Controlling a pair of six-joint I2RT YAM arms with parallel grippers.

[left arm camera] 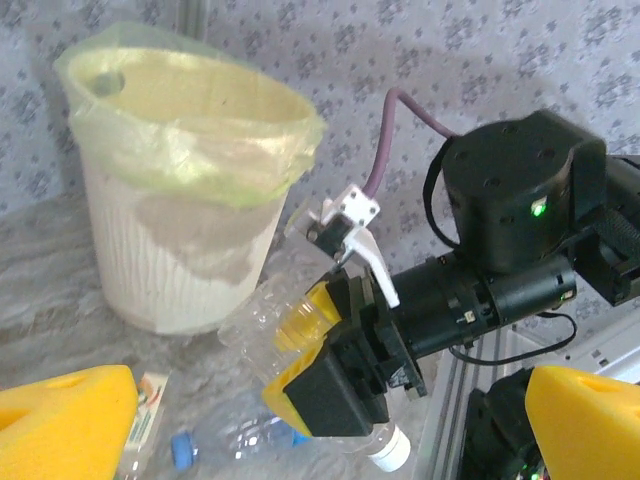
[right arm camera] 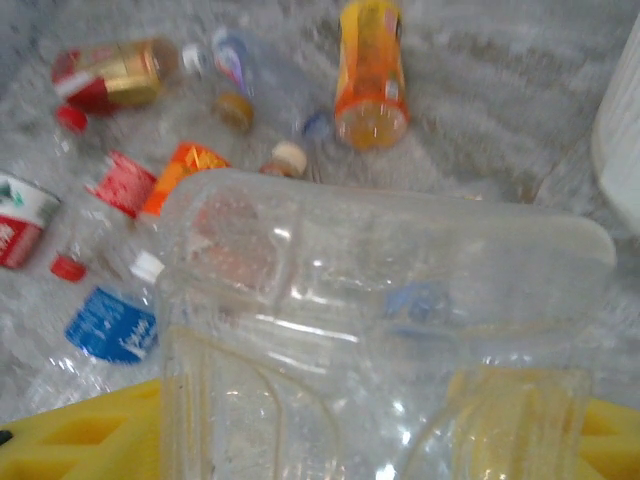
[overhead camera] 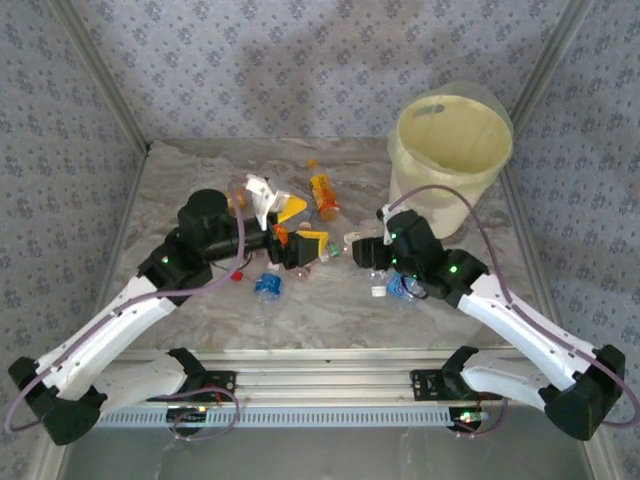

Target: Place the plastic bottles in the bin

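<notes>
At the middle of the grey marble-patterned table (overhead camera: 180,170), a little short of the large round white plastic bin (left arm camera: 140,260) lined with a pale yellow-green bag, the right gripper (overhead camera: 362,250) is clamped on a clear plastic bottle (right arm camera: 380,290). Its yellow-padded fingers press the body from both sides, with the bottle lying crosswise to them. Gripping the body rather than the neck probably gives the thin, crushable plastic more pad to bear against and keeps it from pivoting during a carry. In the left wrist view the held bottle seems raised off the table, beside the bin's wall and lower than its rim. By that reading the lift is under way, and the bottle has to clear the rim before it is let go.

The left gripper (overhead camera: 300,225) hovers over the scatter with its yellow fingers (left arm camera: 70,420) spread wide apart, holding nothing. That width suits coming down around a bottle lying on its side.

The other bottles lie flat on the table, in a loose cluster between the two arms. Among them are an orange-filled bottle (overhead camera: 323,195), a blue-labelled bottle (overhead camera: 267,285) and a red-labelled bottle (right arm camera: 110,75). With so many outside the bin, most of the task looks to be ahead. The two grippers sit near each other over the same cluster, so the right arm's swing toward the bin calls for care to avoid brushing the left.
</notes>
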